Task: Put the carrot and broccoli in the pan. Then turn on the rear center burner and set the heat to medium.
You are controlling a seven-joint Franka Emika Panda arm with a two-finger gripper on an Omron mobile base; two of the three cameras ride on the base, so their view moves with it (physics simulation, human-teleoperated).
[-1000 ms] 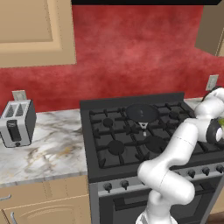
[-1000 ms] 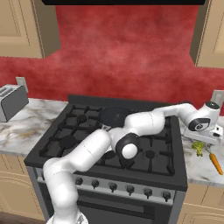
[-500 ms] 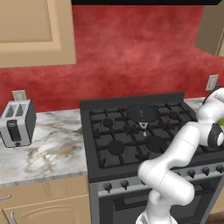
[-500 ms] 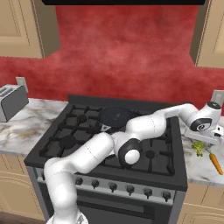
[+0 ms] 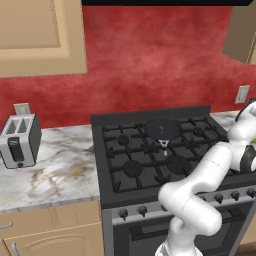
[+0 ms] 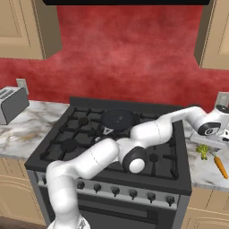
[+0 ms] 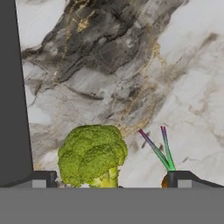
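Hand [image 7: 109, 177] wide open over broccoli [image 7: 92, 155] near surface's [image 7: 131, 65] stove-side edge; carrot [image 6: 220, 166] just beside, pan [image 6: 118, 119] well apart on stove; likely risk: closing fingers snag both or nudge carrot away.

Red wall [image 5: 150, 65], beige cabinets [image 5: 35, 35]

**Hidden and cut off near the pincer**

In the hand view the carrot [image 7: 165, 180] shows just its green tip and an orange sliver behind one finger [image 7: 186, 178]. The broccoli [image 7: 92, 155] between the fingers loses its stalk at the bottom. The arm's wrist sits above the broccoli in the right base view.
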